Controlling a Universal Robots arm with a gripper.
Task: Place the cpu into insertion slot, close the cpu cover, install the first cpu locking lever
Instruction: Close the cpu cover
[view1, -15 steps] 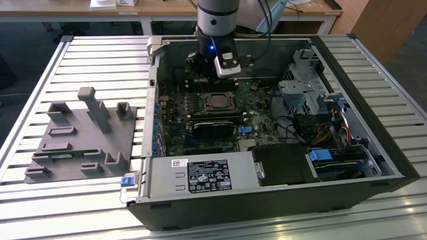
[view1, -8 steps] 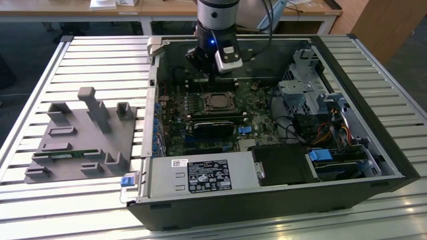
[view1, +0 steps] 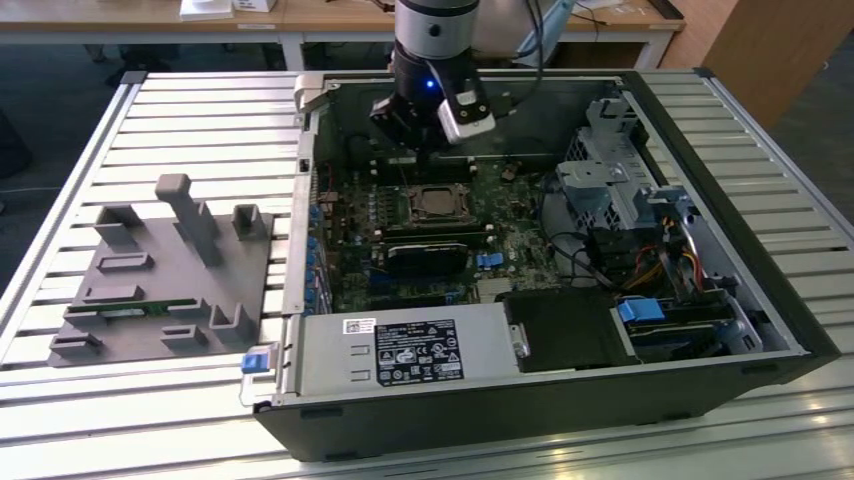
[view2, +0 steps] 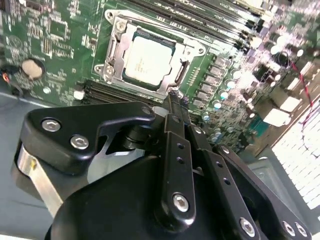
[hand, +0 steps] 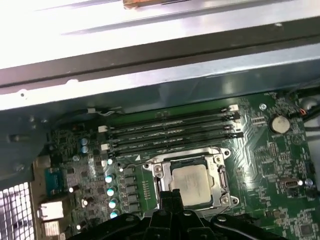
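My gripper is pinched closed, empty — one stiff tip for pressing, I judge. The cpu lies under the cover, just beside it.

An open dark computer case is lying on its side on a slatted metal table. Beside it, on the exterior view's left, a grey fixture with upright posts is sitting on the slats. Inside the case, a silver power supply is filling one near corner, and a metal drive cage is standing toward the exterior view's right, with coloured cables trailing near it. In the first wrist view, long black memory slots are running side by side across the green motherboard, with a round coin battery sitting near their ends.
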